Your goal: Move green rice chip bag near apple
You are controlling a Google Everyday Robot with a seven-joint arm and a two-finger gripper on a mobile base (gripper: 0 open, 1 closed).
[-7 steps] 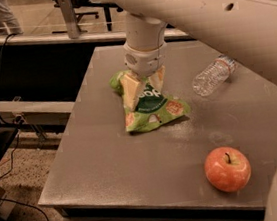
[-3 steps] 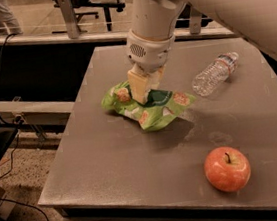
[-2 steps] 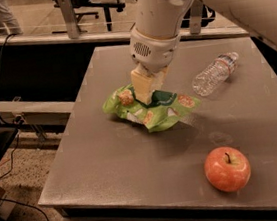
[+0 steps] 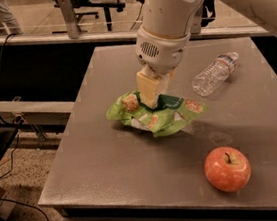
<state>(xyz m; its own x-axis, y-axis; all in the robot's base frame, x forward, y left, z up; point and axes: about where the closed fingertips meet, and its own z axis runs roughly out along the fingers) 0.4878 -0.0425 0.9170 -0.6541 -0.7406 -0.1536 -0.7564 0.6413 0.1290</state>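
Observation:
The green rice chip bag [image 4: 160,114] is a crinkled light-green bag lying at the middle of the grey table [image 4: 110,171]. My gripper [image 4: 149,97] comes down from above onto the bag's top, and its cream fingers [image 4: 147,87] are closed on the bag's upper fold. The bag looks bunched up under the grip, with its lower edge on or just above the table. The apple [image 4: 227,168], red-orange with a dark stem, sits near the front right of the table, about a bag's width from the bag.
A clear plastic water bottle [image 4: 214,74] lies on its side at the back right of the table. The table's left and front edges drop to the floor, where cables [image 4: 11,163] lie. Railings and chair legs stand behind the table.
The gripper and the bag have shifted slightly to the right and toward the front, closer to the apple. The bag has spread out wider than it first was. The apple and bottle have not moved.

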